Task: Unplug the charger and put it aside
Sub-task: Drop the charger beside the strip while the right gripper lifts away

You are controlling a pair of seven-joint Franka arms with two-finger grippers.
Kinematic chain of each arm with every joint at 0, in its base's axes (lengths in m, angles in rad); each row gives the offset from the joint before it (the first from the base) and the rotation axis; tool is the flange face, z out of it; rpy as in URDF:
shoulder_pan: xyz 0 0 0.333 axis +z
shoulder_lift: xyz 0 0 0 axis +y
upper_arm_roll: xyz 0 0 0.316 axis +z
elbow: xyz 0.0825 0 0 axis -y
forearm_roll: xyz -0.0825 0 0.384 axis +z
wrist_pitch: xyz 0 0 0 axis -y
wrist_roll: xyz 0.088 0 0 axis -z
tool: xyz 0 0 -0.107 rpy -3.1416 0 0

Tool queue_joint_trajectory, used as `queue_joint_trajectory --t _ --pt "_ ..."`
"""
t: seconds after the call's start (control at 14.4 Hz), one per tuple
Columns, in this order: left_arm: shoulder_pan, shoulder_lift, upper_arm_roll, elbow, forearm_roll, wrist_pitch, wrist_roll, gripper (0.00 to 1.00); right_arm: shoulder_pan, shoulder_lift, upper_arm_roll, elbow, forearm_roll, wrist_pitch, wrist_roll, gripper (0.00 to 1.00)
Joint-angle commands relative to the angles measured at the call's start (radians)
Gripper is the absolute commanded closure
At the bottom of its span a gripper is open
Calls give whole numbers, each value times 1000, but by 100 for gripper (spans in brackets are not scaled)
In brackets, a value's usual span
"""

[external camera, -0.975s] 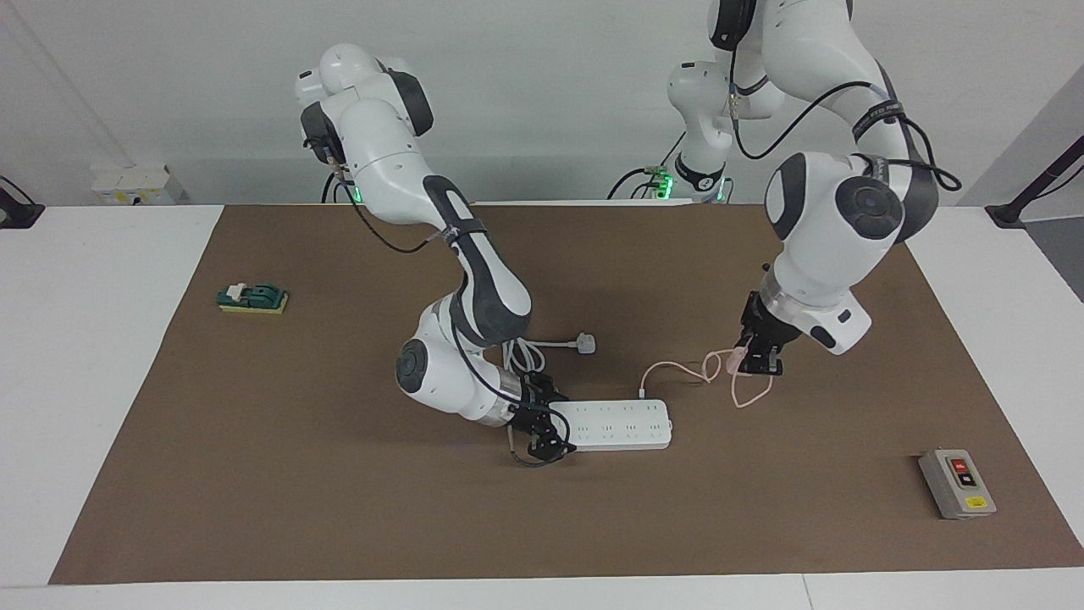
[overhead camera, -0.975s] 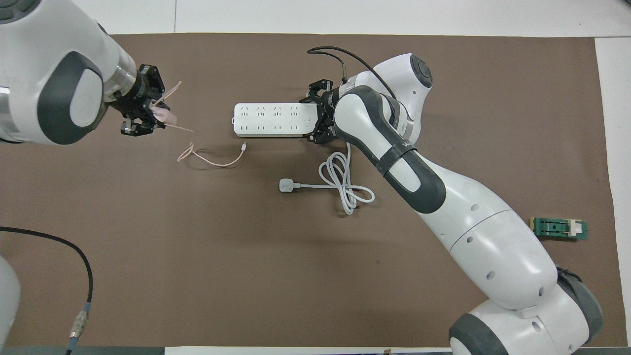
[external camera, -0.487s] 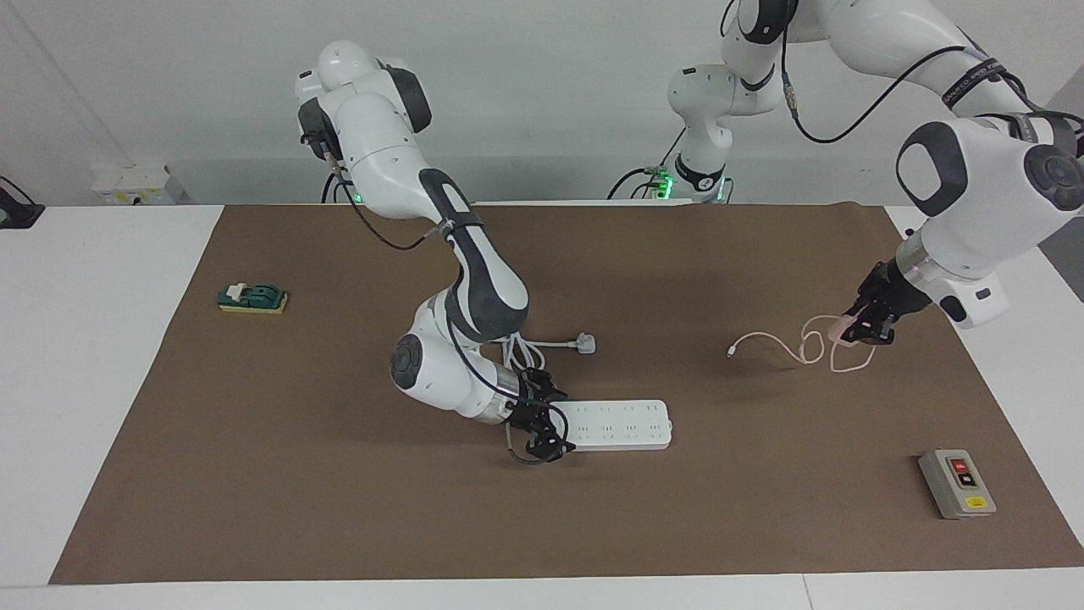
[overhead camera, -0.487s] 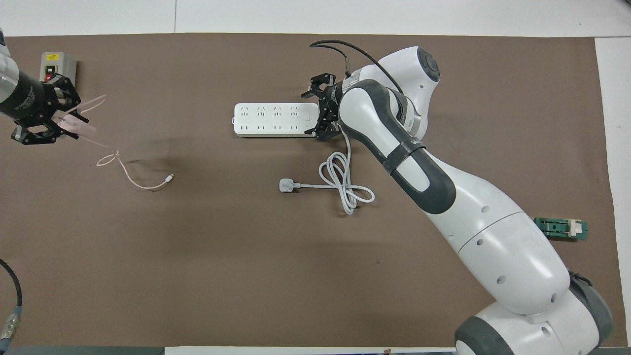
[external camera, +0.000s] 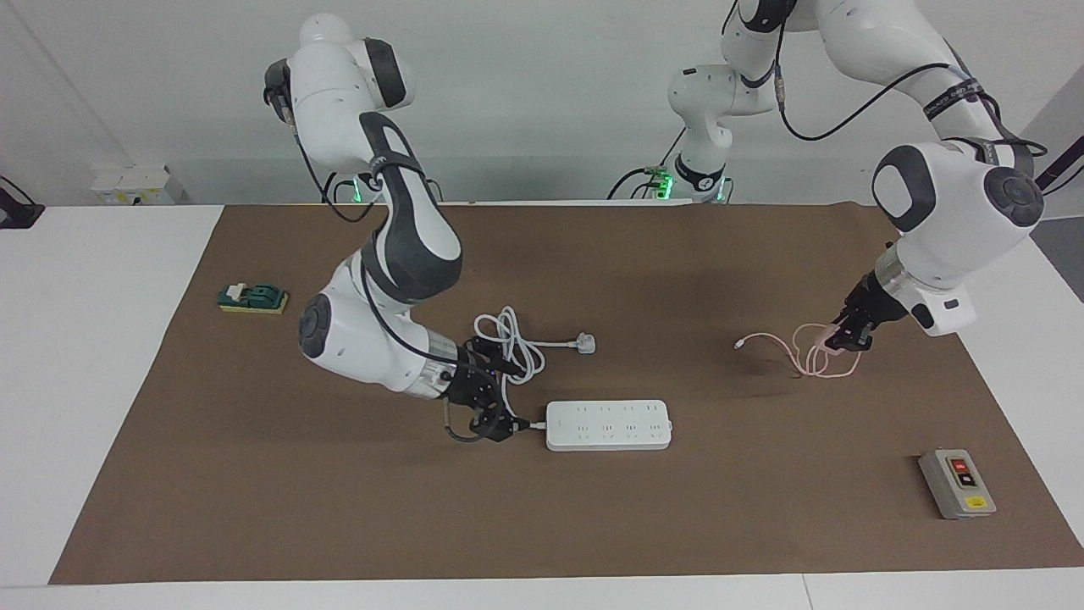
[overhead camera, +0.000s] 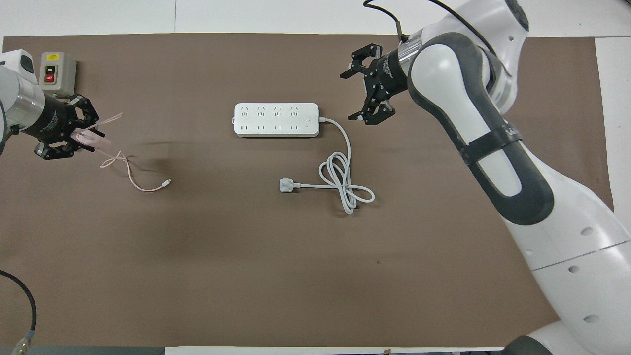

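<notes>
The charger (overhead camera: 87, 138) sits pinched in the left gripper (overhead camera: 81, 134), at nine o'clock from the power strip (overhead camera: 276, 119), its cable (overhead camera: 135, 180) trailing on the mat (overhead camera: 315, 276). Placing is under way; next comes release. The right gripper (overhead camera: 362, 96) hangs spread, empty. The charger's exact contact is probably hidden by the fingers.

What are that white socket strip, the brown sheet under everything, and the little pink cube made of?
The power strip looks like hard, matte white plastic: smooth moulded shell, rounded corners. The brown sheet seems paper or thin card: flat, dull, no sheen, though it might be felt. The charger, held in the left gripper, looks like pale pink plastic; its thin cable bends limply, so probably rubbery.
</notes>
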Motion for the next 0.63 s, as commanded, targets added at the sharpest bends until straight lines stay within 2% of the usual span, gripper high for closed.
queue_joint_trajectory --t 0.0,0.07,0.14,0.28,0.56 --pt "1 -50 4 -50 1 21 48 0 -40 -110 0 -46 -102 -117 -104 0" --pt "1 -50 4 -42 1 13 48 0 -52 -145 -1 -48 -143 -164 -183 0" --pt "-2 -49 4 -29 10 -5 62 0 -86 -211 -1 -59 -233 -250 -353 0" --pt "1 -50 4 26 10 -59 147 0 -137 -269 -1 -59 -294 -346 -599 0" --pt "0 -66 1 117 10 -192 382 0 -172 -351 -1 -81 -490 -409 -1066 0"
